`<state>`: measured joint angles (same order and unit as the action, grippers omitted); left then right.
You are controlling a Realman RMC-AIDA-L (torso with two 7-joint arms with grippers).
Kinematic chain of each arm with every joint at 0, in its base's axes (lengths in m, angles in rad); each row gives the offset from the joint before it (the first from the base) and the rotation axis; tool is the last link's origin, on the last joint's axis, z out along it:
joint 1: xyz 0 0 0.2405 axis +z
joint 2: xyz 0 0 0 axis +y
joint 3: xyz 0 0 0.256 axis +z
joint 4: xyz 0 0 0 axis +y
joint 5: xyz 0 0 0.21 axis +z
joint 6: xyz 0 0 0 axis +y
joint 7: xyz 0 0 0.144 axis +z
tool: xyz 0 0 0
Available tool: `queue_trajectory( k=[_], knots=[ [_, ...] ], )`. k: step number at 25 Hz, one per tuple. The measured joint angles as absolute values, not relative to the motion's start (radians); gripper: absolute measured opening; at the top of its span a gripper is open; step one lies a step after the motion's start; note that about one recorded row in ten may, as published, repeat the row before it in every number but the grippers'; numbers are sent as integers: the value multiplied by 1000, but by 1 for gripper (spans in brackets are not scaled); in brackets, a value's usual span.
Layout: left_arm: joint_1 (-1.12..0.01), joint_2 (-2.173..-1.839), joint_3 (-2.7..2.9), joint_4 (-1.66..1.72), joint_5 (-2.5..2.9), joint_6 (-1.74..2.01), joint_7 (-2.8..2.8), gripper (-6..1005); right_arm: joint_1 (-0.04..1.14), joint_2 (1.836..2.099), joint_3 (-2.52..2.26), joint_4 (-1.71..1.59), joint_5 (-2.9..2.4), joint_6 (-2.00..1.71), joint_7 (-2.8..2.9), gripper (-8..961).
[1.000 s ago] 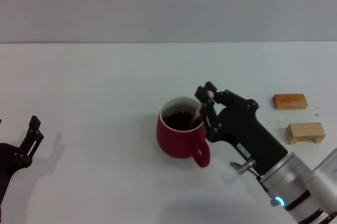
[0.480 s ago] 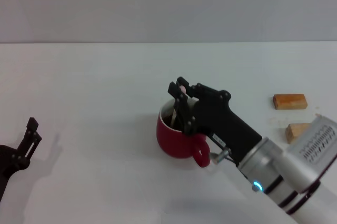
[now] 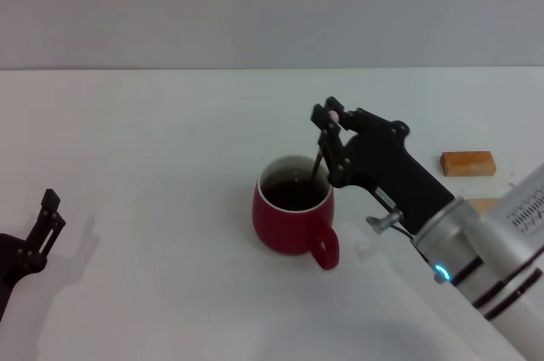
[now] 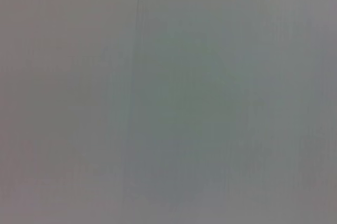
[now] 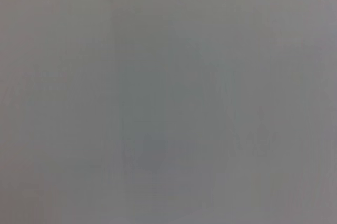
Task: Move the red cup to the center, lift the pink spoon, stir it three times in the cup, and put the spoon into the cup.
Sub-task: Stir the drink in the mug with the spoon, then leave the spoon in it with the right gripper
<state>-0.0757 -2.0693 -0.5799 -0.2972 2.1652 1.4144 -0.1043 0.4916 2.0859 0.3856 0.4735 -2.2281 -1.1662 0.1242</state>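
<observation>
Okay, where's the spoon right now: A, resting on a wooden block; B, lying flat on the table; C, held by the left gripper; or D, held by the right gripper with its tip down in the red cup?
D: the right gripper pinches the pink spoon above the red cup, its lower end dipping inside the rim.

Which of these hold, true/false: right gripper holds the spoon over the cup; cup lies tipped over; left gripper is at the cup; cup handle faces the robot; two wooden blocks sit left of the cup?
1. The right gripper holds the pink spoon dipping into the red cup: true.
2. Cup tipped over: false, it stands upright with dark liquid inside.
3. Left gripper at the cup: false, it is parked far left.
4. Handle faces the robot: true, angled toward its right.
5. Blocks left of the cup: false, the two wooden blocks lie to its right.
</observation>
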Motion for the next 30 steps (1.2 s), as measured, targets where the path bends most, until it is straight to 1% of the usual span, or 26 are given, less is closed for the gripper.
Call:
queue_trajectory(
  k=[10, 15, 19, 30],
  knots=[
    [-85, -2068, -580, -296, 2165, 1409, -104, 860, 393, 2083, 369, 507, -2251, -1218, 124, 7],
    [-85, -2068, -580, -296, 2167, 1409, -104, 860, 374, 2087, 365, 542, -2306, -1214, 124, 6],
    [-84, -2068, -580, -296, 2170, 1411, -104, 860, 385, 2089, 347, 556, -2323, -1208, 131, 6],
    [-83, -2068, -580, -296, 2171, 1412, -104, 859, 486, 2091, 349, 548, -2317, -1134, 127, 6]
  ],
)
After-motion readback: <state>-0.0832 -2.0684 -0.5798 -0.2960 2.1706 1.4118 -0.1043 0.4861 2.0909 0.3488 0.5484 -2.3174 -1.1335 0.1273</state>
